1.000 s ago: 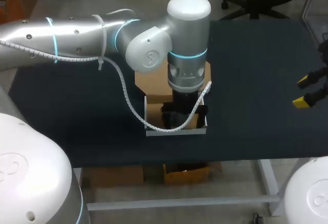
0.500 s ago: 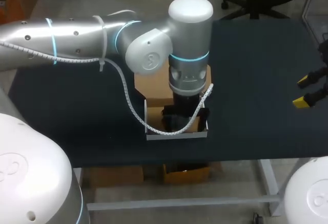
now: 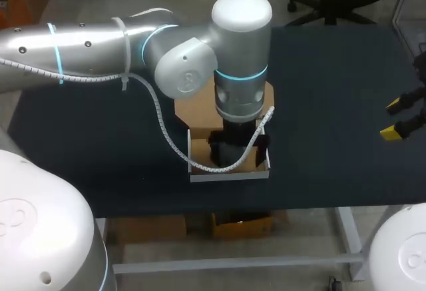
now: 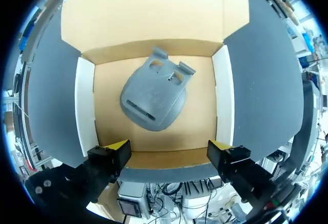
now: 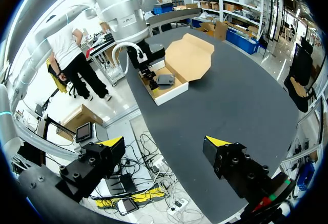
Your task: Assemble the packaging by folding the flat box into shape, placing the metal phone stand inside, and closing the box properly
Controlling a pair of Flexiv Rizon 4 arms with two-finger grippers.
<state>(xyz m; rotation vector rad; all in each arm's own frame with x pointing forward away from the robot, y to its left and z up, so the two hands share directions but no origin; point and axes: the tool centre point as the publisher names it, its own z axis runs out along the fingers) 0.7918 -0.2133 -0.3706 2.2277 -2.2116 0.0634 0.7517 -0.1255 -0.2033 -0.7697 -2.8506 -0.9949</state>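
Observation:
The box [image 3: 229, 173] stands folded up at the table's front middle, with white walls and a brown floor. Its brown lid flap [image 3: 196, 108] lies open on the far side. In the left wrist view the grey metal phone stand [image 4: 154, 101] lies flat on the box floor [image 4: 197, 126], touching nothing else. My left gripper [image 4: 168, 152] hangs open just above the box's near wall, its fingers clear of the stand. My right gripper [image 3: 398, 120] is open at the table's right edge, far from the box [image 5: 166, 83], with nothing between its fingers [image 5: 110, 143].
The dark table [image 3: 333, 71] is bare to the right of the box, between it and my right gripper. My left arm [image 3: 100, 44] crosses the table's left half, and its white cable [image 3: 166, 131] hangs down over the box's front left corner.
My left arm's wrist has shifted slightly left and up above the box. The box, the stand and my right gripper have kept their places.

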